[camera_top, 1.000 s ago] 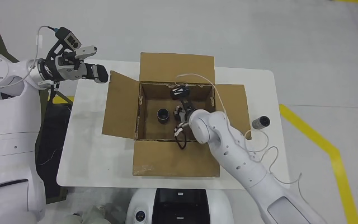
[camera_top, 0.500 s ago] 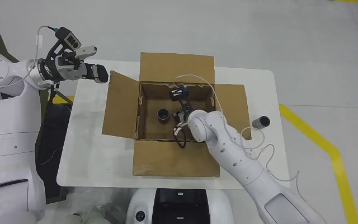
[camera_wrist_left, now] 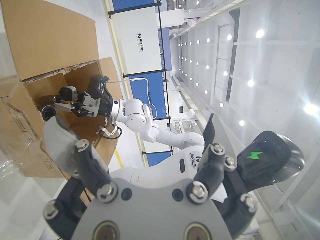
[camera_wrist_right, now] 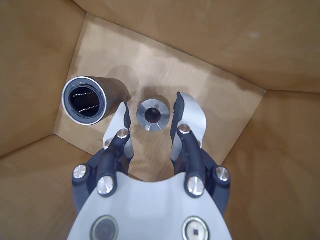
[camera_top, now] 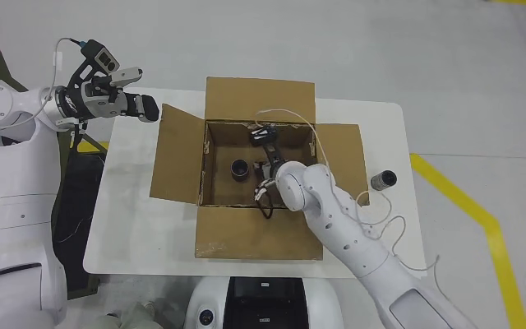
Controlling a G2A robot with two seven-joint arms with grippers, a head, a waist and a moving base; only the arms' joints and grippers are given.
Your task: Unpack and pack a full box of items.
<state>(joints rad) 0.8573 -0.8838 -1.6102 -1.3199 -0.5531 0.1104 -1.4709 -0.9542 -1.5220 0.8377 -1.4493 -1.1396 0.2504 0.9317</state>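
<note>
I have the right gripper (camera_wrist_right: 152,109) down inside the box (camera_wrist_right: 175,13), jaws parted slightly wider than the small steel cylinder (camera_wrist_right: 152,116) standing upright between them. The pads flank it without visible contact, so closing should centre it. Just beside one finger stands the dark sleeve (camera_wrist_right: 85,99), near enough to be knocked. Beyond the box wall, another cylinder (camera_top: 383,178) rests on the table (camera_top: 140,230), apparently already unpacked. Farthest off, the left gripper (camera_top: 136,105) hangs spread wide and empty, clear of the work.
</note>
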